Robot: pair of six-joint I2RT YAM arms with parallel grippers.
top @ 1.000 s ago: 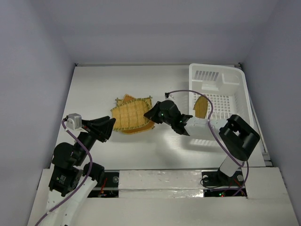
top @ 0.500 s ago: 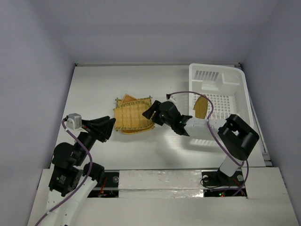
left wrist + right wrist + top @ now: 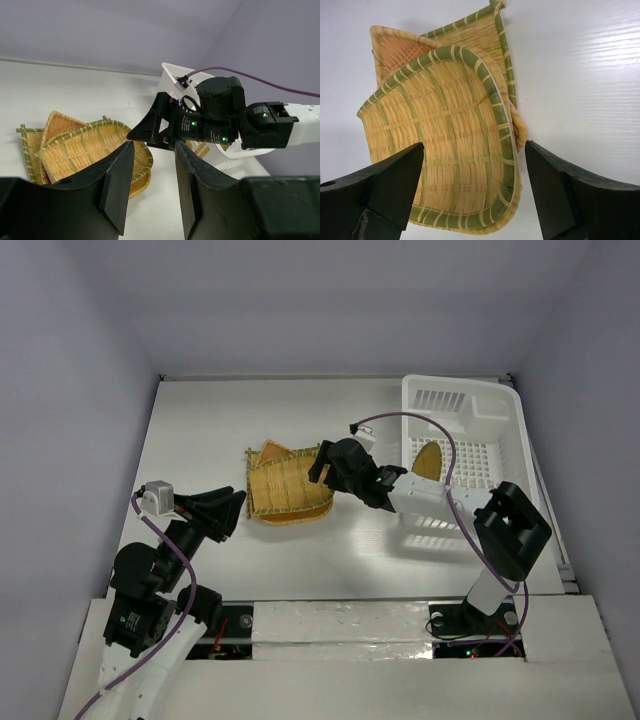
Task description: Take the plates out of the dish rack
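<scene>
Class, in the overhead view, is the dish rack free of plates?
No, one plate sits inside the dish rack.

The plates are tan-orange woven bamboo in a criss-cross basket weave. The top plate is golden yellow with a dull green rim and faded green bands across its weave. The triangular plate beneath is a deeper orange with a pale straw rim, and the square plate shows green edging. The plate in the rack is plain orange-tan. The rack is white, with slotted walls and a grid floor. The table is white with faint grey grain streaks. The left gripper and right gripper are black, the cable purple, and small green lights glow on the right arm
</scene>
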